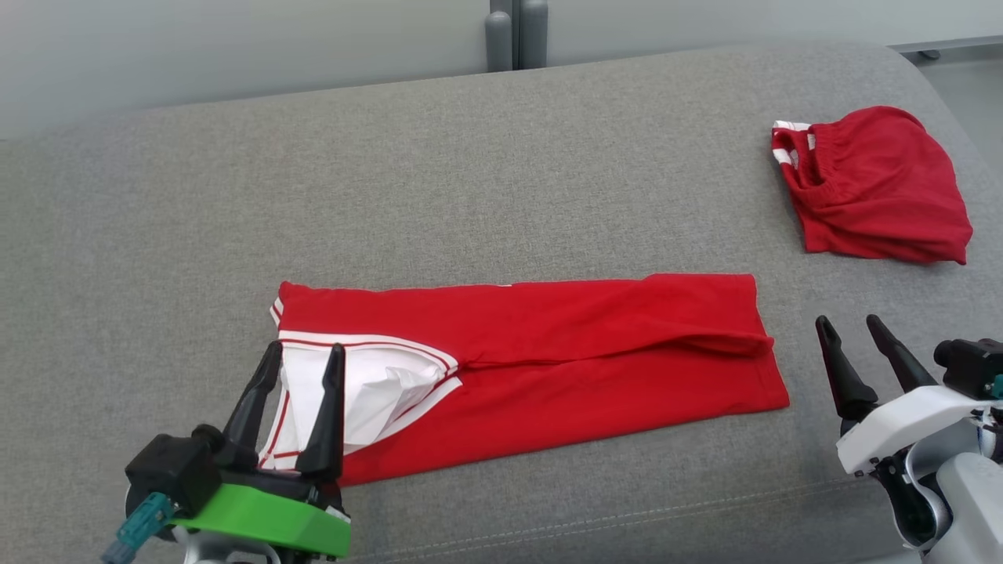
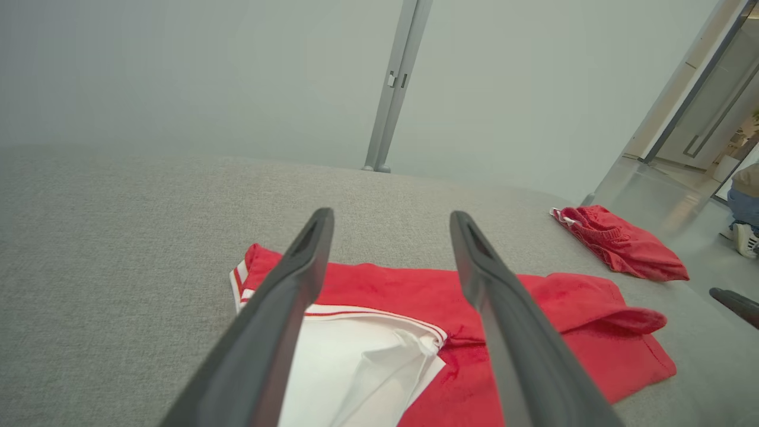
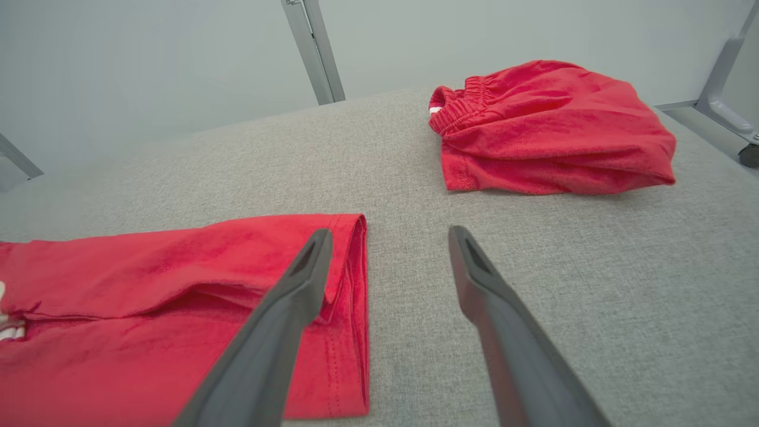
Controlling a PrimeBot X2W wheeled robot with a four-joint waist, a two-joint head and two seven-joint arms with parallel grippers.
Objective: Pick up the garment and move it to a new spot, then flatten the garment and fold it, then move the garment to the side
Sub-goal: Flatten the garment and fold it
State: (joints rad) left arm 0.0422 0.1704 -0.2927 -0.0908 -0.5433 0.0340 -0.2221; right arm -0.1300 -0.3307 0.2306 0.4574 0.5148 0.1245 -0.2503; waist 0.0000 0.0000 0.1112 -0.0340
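A red garment [image 1: 564, 352] with a white, red-striped panel at its left end lies folded into a long strip on the grey cushion [image 1: 470, 180]. It shows too in the left wrist view [image 2: 563, 332] and the right wrist view [image 3: 148, 308]. My left gripper [image 1: 305, 355] stands open over the white panel at the garment's left end, nothing between its fingers [image 2: 522, 332]. My right gripper [image 1: 849, 326] stands open just right of the garment's right edge, off the cloth, its fingers [image 3: 273, 332] empty.
A second red garment [image 1: 870, 188] lies crumpled at the cushion's far right, also in the left wrist view [image 2: 619, 243] and right wrist view [image 3: 551, 130]. Grey posts [image 1: 515, 31] stand behind the cushion. A person's foot [image 2: 744, 234] shows on the floor beyond.
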